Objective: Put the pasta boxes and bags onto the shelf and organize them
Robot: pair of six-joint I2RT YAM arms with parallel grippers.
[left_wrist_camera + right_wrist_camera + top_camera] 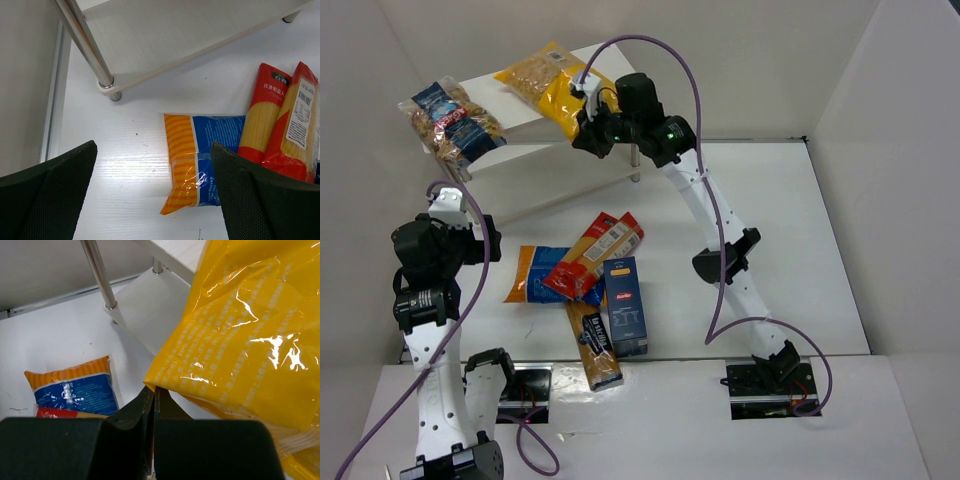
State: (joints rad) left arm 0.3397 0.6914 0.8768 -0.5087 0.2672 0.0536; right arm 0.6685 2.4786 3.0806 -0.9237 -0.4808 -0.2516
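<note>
Up on the shelf's [520, 118] top board, the yellow bag [555, 90] lies slantwise across the board, clear end away from the arm. The right gripper [153, 400] is by far the nearer one. It's parked at the bag's near corner with its fingers squeezed fully together (can't tell if any film is actually nipped). Left gripper [154, 150] hangs wide open above the table, with the orange-and-blue bag [200, 160] lying just ahead of it.
</note>
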